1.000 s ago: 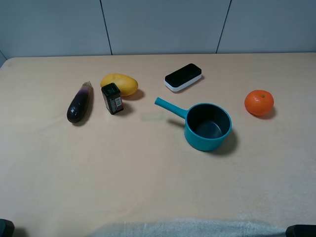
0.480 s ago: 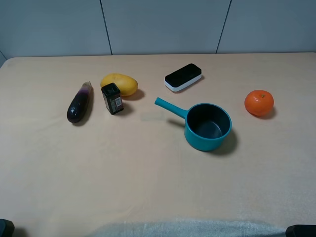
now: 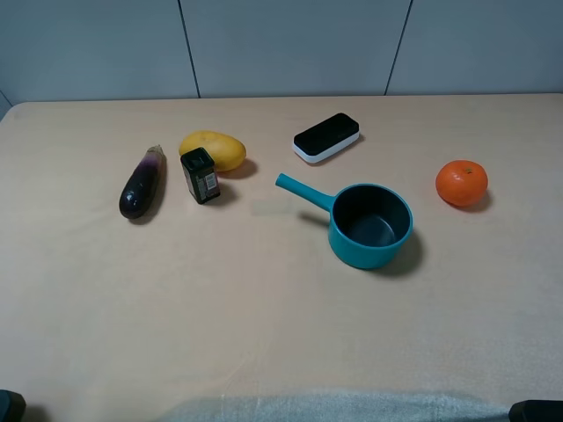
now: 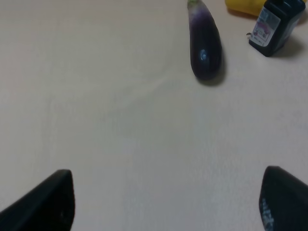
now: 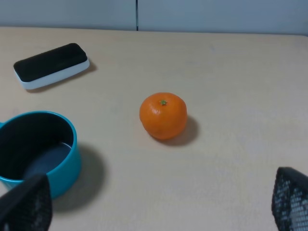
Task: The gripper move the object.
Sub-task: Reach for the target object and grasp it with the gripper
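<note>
Exterior high view is showing the orange fruit (image 3: 461,182) resting on the beige worktop (image 3: 264,308) at the right of the frame, about mid-height, with nothing touching it. A teal pot (image 3: 370,225) is standing lower and to the left of it, well apart, with its handle pointing toward the upper left. A black-and-white block (image 3: 326,137) is lying above the pot. At the left of the frame a yellow mango (image 3: 214,149), a small dark box (image 3: 201,175) just beside it, and an eggplant (image 3: 142,183) are lying near one another.

Right wrist view is showing the right gripper (image 5: 159,202) released, fingers spread wide and grasping nothing. The orange fruit is lying ahead of it, apart from both fingers, with its stem dimple facing up.

Left wrist view is showing the left gripper (image 4: 163,204) likewise released and grasping nothing, over bare worktop, with the eggplant lying ahead of it.
</note>
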`<state>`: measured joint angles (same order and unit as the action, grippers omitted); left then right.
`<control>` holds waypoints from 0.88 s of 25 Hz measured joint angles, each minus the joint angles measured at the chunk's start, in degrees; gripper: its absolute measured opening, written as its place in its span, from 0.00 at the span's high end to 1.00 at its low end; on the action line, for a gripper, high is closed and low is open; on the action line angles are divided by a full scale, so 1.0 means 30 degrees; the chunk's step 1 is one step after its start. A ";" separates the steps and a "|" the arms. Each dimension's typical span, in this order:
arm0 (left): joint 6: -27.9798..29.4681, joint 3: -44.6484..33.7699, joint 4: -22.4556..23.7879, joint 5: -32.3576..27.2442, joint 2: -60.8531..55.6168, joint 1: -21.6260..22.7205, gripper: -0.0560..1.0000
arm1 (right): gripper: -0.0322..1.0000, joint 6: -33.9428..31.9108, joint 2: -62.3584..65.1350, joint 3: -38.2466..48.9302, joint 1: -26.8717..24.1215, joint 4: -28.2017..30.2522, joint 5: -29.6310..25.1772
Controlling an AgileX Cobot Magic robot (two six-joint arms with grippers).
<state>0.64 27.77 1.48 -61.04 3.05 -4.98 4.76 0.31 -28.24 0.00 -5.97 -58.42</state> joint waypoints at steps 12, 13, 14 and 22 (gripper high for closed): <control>0.0000 0.0000 0.0000 0.0000 0.0000 0.0000 0.21 | 0.30 0.0000 0.0000 0.0000 0.0000 -0.0021 0.0000; 0.0000 0.0000 0.0000 0.0000 0.0000 0.0000 0.21 | 0.30 0.0000 0.0000 0.0000 0.0000 -0.0021 0.0000; 0.0000 0.0000 0.0000 0.0000 0.0000 0.0000 0.21 | 0.30 0.0000 0.0000 0.0000 0.0000 -0.0021 0.0000; 0.0000 0.0000 0.0000 0.0000 0.0000 0.0000 0.21 | 0.30 0.0000 0.0000 0.0000 0.0000 -0.0021 0.0000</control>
<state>0.64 27.77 1.48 -61.04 3.05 -4.98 4.76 0.31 -28.24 0.00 -6.03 -58.42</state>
